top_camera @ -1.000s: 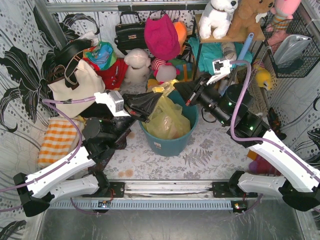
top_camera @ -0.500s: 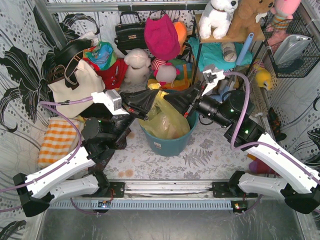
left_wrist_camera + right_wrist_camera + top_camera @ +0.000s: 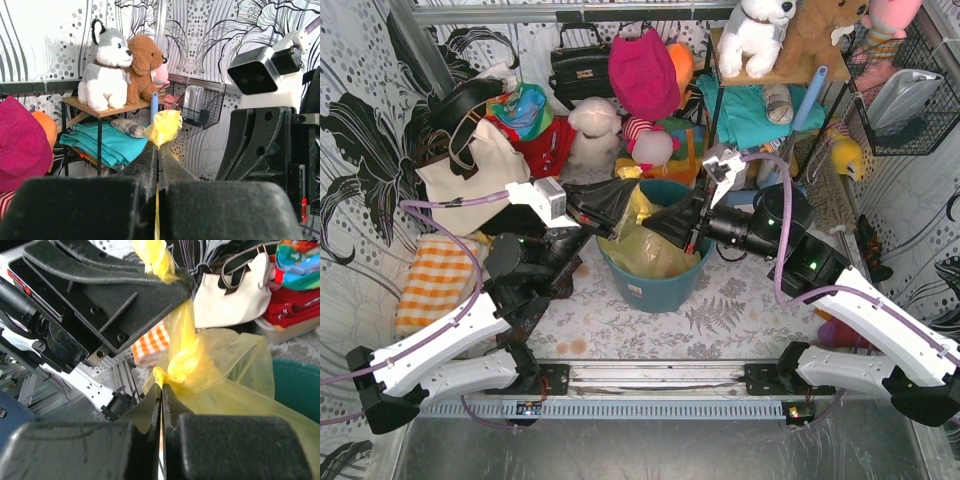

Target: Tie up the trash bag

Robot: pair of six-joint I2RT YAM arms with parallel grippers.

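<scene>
The yellow-green trash bag [image 3: 658, 250] sits in the teal bucket [image 3: 665, 292] at the table's middle. Over the bucket's left rim my left gripper [image 3: 626, 212] is shut on a twisted strip of the bag's top. In the left wrist view a yellow tuft [image 3: 164, 127] pokes out past the closed jaws of the left gripper [image 3: 157, 146]. My right gripper [image 3: 656, 226] reaches in from the right, just beside the left one. It is shut on a bunched fold of the trash bag [image 3: 225, 385]; the right gripper [image 3: 161, 386] pinches it where a yellow strip rises to the left gripper [image 3: 167, 282].
A cream tote [image 3: 470, 170] and an orange checked cloth [image 3: 435, 280] lie at the left. Plush toys and bags crowd the back behind the bucket. A shelf [image 3: 760, 75] with stuffed animals and a wire basket [image 3: 905, 100] stand at the back right.
My right gripper has moved over the bucket toward the table's front edge, with the bag's plastic in it. The left gripper has hardly moved.
</scene>
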